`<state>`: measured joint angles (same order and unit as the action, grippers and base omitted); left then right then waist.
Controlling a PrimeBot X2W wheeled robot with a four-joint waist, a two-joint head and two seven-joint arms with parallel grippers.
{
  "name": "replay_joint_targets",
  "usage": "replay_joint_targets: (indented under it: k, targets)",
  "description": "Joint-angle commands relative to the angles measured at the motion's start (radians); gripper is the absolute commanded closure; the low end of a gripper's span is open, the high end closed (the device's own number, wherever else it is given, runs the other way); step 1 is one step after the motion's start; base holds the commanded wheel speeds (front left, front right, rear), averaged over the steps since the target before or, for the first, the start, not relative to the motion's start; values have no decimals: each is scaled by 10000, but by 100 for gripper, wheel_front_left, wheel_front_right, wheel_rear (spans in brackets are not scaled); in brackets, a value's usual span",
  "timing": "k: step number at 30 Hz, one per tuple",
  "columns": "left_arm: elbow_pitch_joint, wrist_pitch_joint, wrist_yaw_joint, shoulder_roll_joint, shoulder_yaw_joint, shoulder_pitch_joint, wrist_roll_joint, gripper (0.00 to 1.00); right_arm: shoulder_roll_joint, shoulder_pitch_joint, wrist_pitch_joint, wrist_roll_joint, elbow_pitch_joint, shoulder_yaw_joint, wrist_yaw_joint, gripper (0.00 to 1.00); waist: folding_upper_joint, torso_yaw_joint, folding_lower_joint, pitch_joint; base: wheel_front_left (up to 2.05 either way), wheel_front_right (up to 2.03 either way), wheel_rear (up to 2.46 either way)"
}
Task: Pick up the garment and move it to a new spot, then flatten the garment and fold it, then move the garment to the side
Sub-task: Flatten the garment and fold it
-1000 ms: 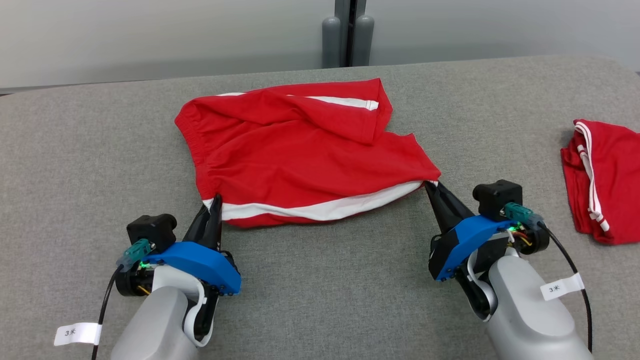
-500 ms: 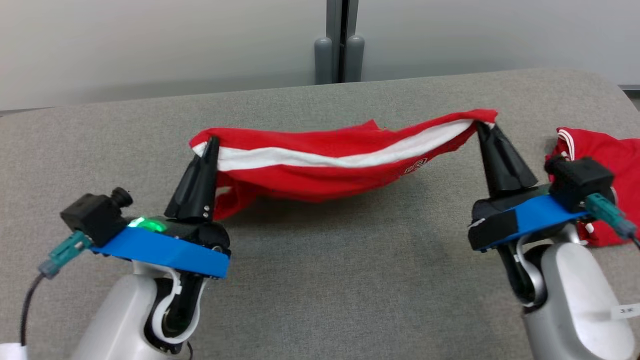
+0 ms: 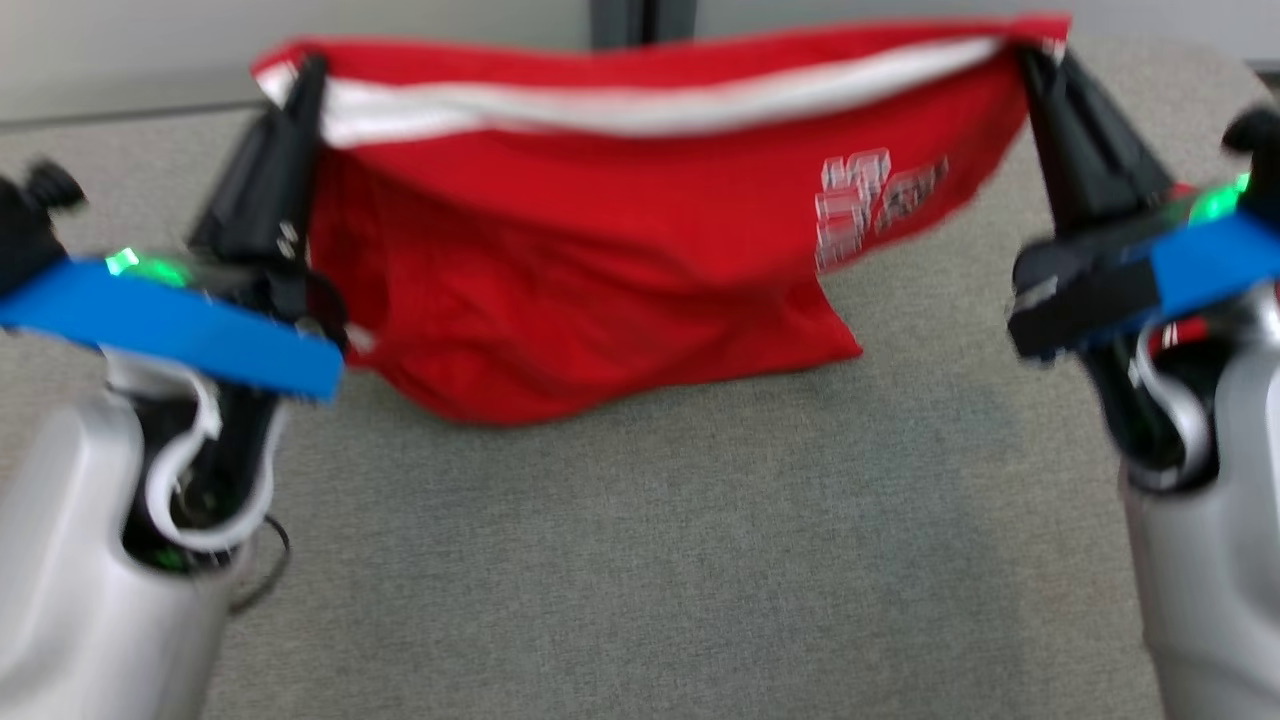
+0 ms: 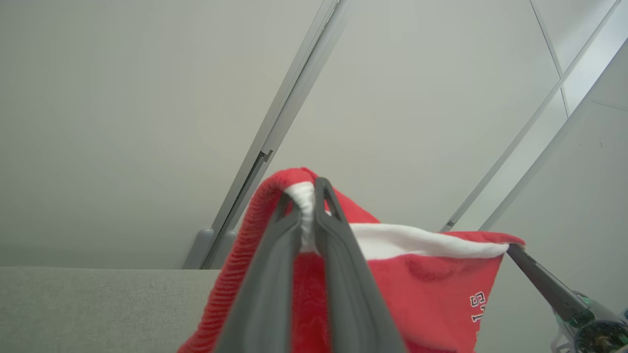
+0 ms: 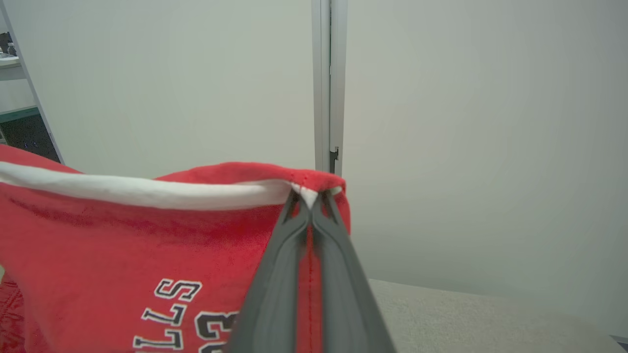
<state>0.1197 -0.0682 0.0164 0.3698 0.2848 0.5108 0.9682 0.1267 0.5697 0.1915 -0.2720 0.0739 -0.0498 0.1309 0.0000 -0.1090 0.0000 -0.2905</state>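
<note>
A red garment (image 3: 600,270) hangs stretched between the two grippers, held up above a grey fabric-covered bench (image 3: 650,560). The left gripper (image 3: 305,70) is closed on one top corner of the garment, its two dark fingers pinching the cloth where a white stripe (image 3: 640,105) begins. The right gripper (image 3: 1030,50) is clamped on the opposite top corner, at the other end of that stripe. Both grippers point forward and stand well apart, so the top edge runs nearly taut from one to the other, sagging slightly in the middle.

Below that edge the red cloth drapes down in loose folds, fuller under the left gripper and cut shorter toward the right gripper. White block lettering (image 3: 870,205) with dark outlines sits on the cloth closer to the right gripper; it is too blurred to read in full. The lowest fold hangs close to the bench, nearer the left gripper; whether it touches the surface cannot be told.

A small green light (image 3: 130,265) glows on the left wrist behind the gripper. Beyond both grippers stands a pale wall (image 5: 466,147) with a vertical metal strip.
</note>
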Motion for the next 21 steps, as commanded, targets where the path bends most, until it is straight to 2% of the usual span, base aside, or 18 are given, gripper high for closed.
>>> replay_joint_targets:
  k: [1,5,12,17,21]
  targets:
    - [-390,-29,-32,32,-91,652,-121,100,238,790,-27,-243,-504,-127,-3,100,0,59,0,-299,0,0,0]
    - [-1966,27,123,48,-73,2425,-546,100,517,3062,-518,-763,-2256,-606,-4,100,0,-12,0,-762,0,0,0]
    - [-4066,1296,653,-206,-86,5157,-1353,100,327,6202,-2752,-584,-4558,-1176,-3,100,0,-240,0,-957,0,0,0]
    - [-4794,2308,1008,-228,102,5615,-1556,100,100,7018,-3863,-727,-5745,-1350,-3,100,0,-396,0,-955,0,0,0]
    - [-5280,2802,1110,-381,513,4923,-1433,100,218,6317,-3760,-788,-6674,-1945,-1,100,0,-380,0,-1077,0,0,0]
